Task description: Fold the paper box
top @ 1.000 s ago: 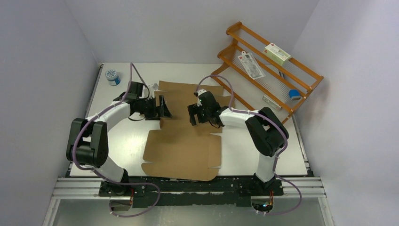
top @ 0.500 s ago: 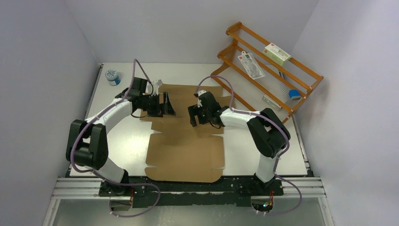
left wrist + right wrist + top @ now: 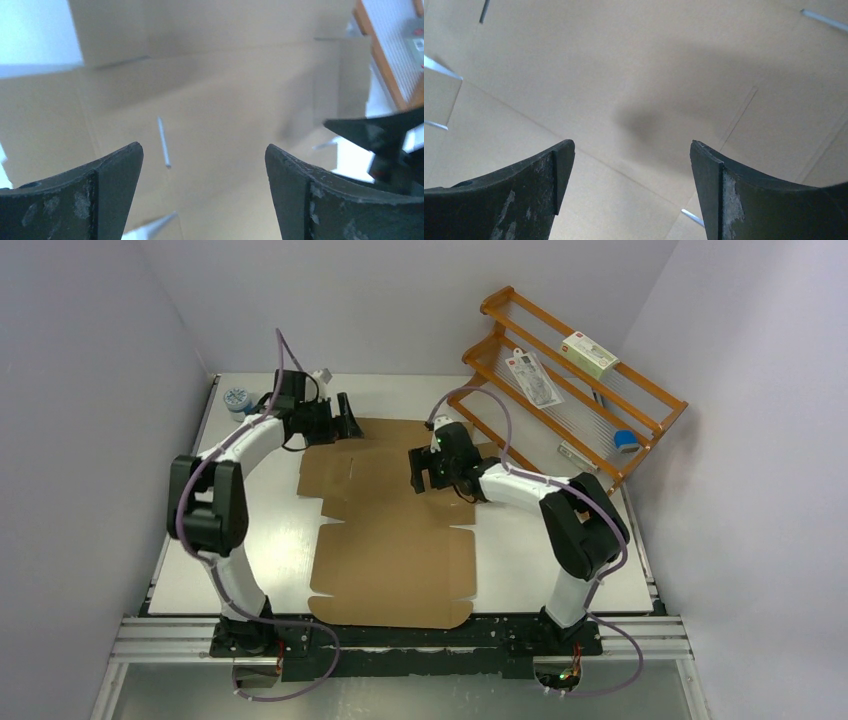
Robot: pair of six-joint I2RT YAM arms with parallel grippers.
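Beneath the right claw lies the paper box.

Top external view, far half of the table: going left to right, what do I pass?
small blue-and-white tub → left end effector → right end effector → orange wooden rack. The paper box underlies both end effectors, so it is left out.

The paper box is laid flat on the table, the left gripper held above its far left corner, the right gripper above its far right part, a rack beyond.
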